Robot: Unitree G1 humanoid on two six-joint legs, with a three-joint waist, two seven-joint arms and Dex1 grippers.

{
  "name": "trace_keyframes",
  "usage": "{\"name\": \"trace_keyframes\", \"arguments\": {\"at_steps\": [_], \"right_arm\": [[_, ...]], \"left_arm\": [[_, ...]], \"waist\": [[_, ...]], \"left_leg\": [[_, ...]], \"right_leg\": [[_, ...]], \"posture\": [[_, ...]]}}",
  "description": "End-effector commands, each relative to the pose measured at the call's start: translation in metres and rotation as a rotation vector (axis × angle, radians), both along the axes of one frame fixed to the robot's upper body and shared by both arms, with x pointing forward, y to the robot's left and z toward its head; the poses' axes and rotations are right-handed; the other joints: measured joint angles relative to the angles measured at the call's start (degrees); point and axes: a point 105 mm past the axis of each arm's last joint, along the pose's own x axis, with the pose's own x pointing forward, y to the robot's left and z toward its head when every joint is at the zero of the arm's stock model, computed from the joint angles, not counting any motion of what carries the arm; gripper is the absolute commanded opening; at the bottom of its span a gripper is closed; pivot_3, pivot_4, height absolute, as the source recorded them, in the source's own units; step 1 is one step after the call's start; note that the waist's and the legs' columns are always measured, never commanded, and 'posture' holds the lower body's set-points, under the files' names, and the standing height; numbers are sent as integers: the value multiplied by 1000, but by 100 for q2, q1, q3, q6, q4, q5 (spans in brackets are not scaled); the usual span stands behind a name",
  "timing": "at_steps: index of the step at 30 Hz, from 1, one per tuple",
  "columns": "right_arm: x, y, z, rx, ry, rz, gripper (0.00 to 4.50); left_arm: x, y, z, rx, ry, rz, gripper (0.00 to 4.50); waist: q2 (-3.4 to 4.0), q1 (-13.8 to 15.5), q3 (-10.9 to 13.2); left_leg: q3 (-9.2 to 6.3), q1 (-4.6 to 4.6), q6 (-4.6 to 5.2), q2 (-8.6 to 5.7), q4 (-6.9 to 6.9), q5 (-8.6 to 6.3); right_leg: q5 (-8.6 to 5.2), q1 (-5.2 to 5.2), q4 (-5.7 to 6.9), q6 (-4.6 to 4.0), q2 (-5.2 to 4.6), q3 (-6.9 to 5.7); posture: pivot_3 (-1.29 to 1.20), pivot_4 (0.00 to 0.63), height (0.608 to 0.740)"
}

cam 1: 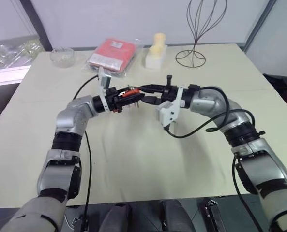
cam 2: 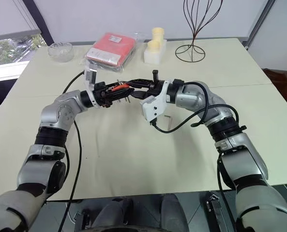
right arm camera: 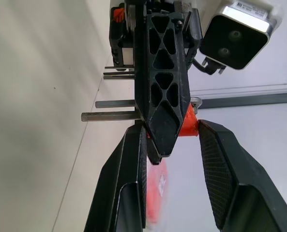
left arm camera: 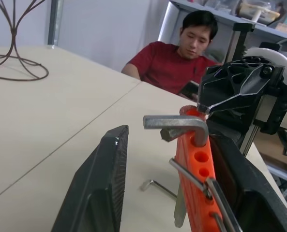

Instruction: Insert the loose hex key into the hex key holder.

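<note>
Things sit along the back of the pale desk [cam 1: 133, 164]: a little glass bowl [cam 1: 62, 55] on the left, then a flat red packet [cam 1: 113, 54], then a yellow and white block [cam 1: 157, 50], then a thin wire stand [cam 1: 196, 34].

Both arms meet above the middle of the desk. The left claw [cam 2: 119, 92] comes in from the left and points to the right. It is open. The hex key holder [left arm camera: 197, 169] lies against one of its fingers, and there is a clear gap between the holder and its other finger [left arm camera: 97, 193]. The holder is up in the air, not on the desk. Thin grey keys stick out of it, and a thicker bent key [left arm camera: 179, 124] sits at its top end.

The right claw [cam 2: 133, 89] comes in from the right. It is closed on the end of the holder, and the tip of one left claw finger is pinched in there too.

The loose hex key [left arm camera: 155, 185] lies flat on the desk, just below the two claws. Nothing touches it.

A person in a red shirt [left arm camera: 174, 67] sits past the right side of the desk.
</note>
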Motion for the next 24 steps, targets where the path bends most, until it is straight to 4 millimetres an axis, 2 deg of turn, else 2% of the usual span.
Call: {"name": "trace_keyframes", "arguments": {"at_steps": [1,4,7,13,18,20,22,24], "right_arm": [[-5,3,16,60,-40,24,986],[-4,3,17,69,-37,17,986],[-4,3,16,71,-33,15,986],[-5,3,12,80,-12,10,986],[-6,0,6,78,23,-1,3494],[-3,-7,4,67,13,-40,4443],[1,-23,-3,31,45,-114,4443],[5,-42,-9,48,152,-212,4443]], "left_arm": [[-2,2,14,-31,-53,5,2326],[-2,3,16,-46,-55,12,1444],[-1,2,17,-61,-57,19,21],[-2,1,18,-69,-56,16,21],[-1,4,19,-53,-64,28,0],[-1,6,17,-30,-70,29,0],[-4,9,12,16,-83,28,0],[-7,12,6,71,-102,23,0]], "waist": [[0,-1,0],[0,1,0],[0,2,0],[0,-2,0],[-1,-2,0],[-1,0,0],[0,4,0],[-1,12,0]], "left_leg": [[0,0,0,0,0,0],[0,0,0,0,0,0],[0,0,0,0,2,0],[0,0,0,0,1,0],[0,0,0,0,2,0],[0,0,0,0,2,0],[-1,0,0,0,2,0],[-1,0,0,-1,2,0]], "right_leg": [[0,0,0,0,0,0],[0,0,0,0,0,0],[0,1,0,0,0,0],[0,0,1,0,0,0],[0,1,1,1,0,0],[0,1,1,1,0,0],[0,1,2,1,0,0],[1,1,1,1,0,0]], "posture": [[0,150,740],[0,150,740],[0,150,740],[0,150,740],[0,150,740],[0,150,740],[0,150,740],[0,150,740]]}}
